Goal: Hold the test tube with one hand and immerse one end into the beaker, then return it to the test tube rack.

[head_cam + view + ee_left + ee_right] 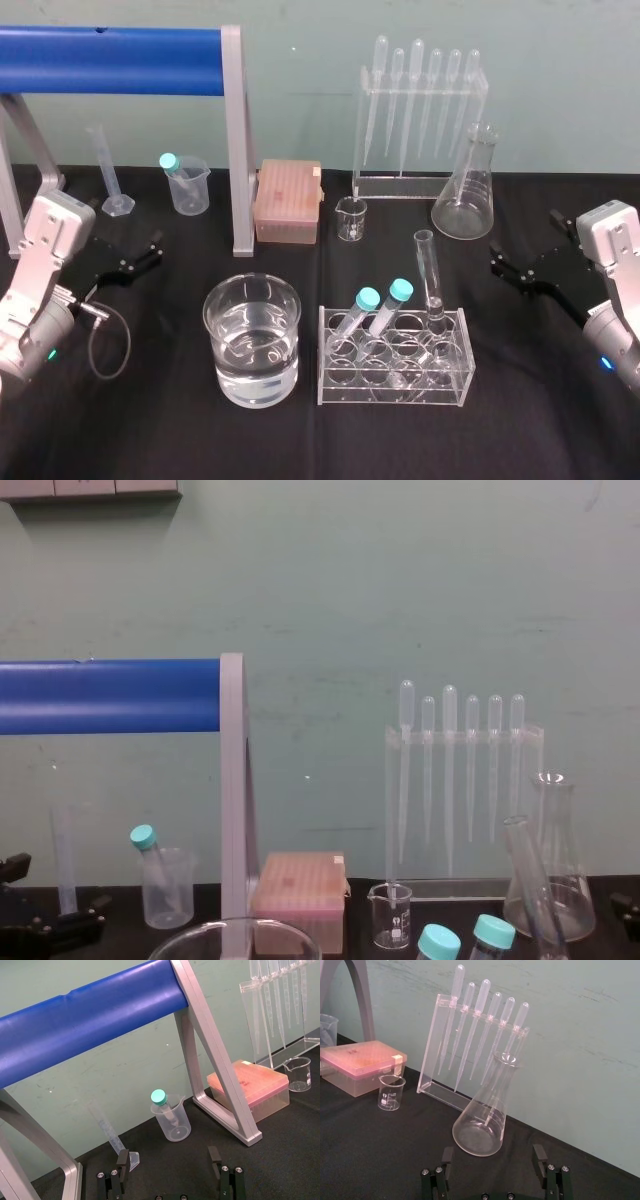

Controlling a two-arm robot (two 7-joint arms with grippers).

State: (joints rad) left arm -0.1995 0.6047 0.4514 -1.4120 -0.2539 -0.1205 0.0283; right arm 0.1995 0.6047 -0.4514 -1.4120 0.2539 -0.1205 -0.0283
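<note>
Jaws gape empty on left gripper and right gripper, far from the test tube.

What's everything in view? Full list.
test tube: 1, clear, upright in rack's back right
test tube rack: 1, clear, front centre
beaker: 1, clear, part filled, left of rack
plastic cup: 1, cloudy, back left
teal-capped tubes: 3, clear, two in rack, one in plastic cup
graduated cylinder: 1, clear, back left
tip box: 1, pink, back centre
small beaker: 1, clear, right of tip box
flask: 1, clear, back right
pipettes: 6, clear, in stand at back
bar: 1, blue, on grey frame, back left
left gripper: 1, black, open, left side
right gripper: 1, black, open, right side
</note>
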